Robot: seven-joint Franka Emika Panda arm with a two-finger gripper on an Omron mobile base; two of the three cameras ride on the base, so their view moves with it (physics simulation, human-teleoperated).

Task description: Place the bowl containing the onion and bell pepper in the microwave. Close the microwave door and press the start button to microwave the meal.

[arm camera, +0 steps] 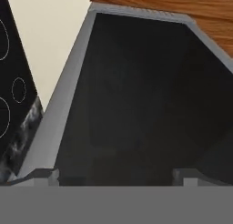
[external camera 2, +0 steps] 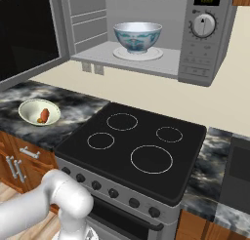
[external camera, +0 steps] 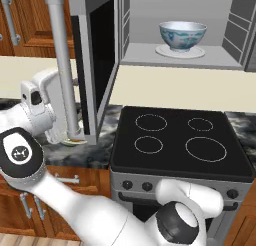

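The bowl (external camera 2: 137, 36) is sitting inside the microwave (external camera 2: 205, 44) at twelve o'clock as the hand (arm camera: 116, 175), fingers spread wide and empty, is apparently facing the open microwave door (external camera: 97, 65); a glancing push could leave it ajar.

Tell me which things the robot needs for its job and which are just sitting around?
Needed: the bowl already inside the microwave, the open door, the gripper, open, facing the door.

Just sitting around: the stove, the cream bowl with orange food on the counter, the cabinets.
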